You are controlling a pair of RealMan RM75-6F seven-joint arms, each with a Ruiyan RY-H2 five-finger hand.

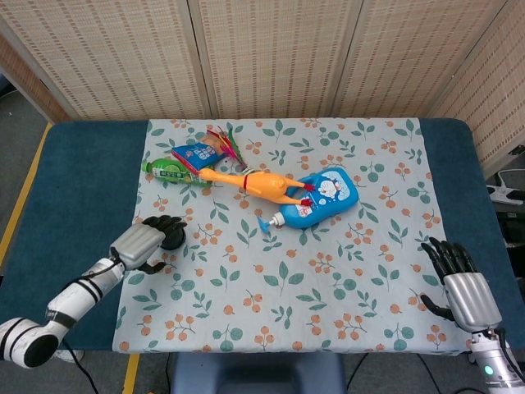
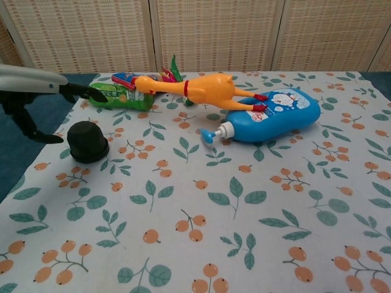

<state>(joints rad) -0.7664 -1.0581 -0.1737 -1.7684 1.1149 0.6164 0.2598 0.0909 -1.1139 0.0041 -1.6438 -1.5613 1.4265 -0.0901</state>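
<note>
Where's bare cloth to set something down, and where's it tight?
Free: the wide near patch of the floral tablecloth, between the left hand and the right hand, and the strip right of the blue pump bottle. Crowded: far left, where the yellow rubber chicken, green plastic bottle and blue snack packet bunch; the black dome cap sits at the left hand.

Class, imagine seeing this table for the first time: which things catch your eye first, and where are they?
The orange rubber chicken lies mid-table, its feet on the blue pump bottle to its right. At the cloth's left edge the left hand reaches over a small black dome-shaped object, thumb and fingers either side.
</note>
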